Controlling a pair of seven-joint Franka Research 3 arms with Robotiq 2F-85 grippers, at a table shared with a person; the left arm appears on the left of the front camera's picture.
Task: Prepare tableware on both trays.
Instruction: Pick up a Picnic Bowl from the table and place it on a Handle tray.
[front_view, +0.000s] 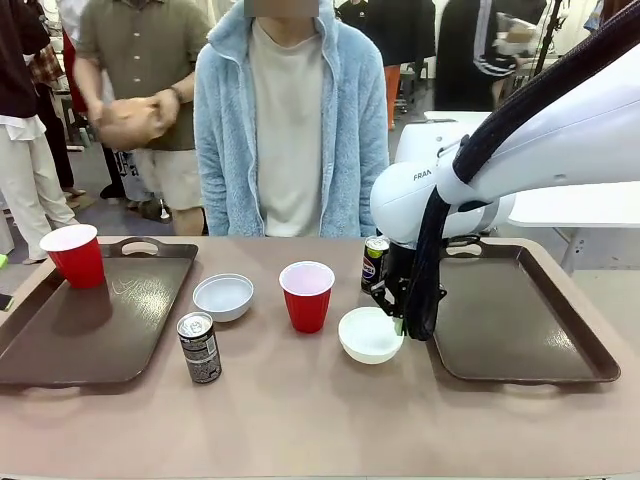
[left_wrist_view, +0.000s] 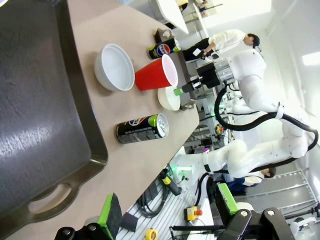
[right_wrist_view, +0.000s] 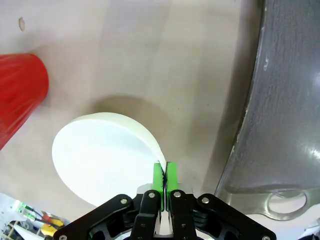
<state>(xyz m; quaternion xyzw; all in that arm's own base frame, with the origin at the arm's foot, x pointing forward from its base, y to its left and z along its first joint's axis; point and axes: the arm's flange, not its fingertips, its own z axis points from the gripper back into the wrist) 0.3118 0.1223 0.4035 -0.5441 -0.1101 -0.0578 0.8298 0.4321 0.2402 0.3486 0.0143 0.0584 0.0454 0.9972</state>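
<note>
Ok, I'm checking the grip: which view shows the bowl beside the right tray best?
The right wrist view: the bowl is close up, its rim pinched between the right end effector's pads. The front view shows it partly behind the arm; the left wrist view shows it small, behind the cup.

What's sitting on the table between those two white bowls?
A red cup stands upright between the left bowl and the right bowl; the front view shows it plainly.

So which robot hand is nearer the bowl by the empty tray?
Right. The right hand pinches the bowl by its rim; the left hand hangs open far off, by the other tray.
</note>
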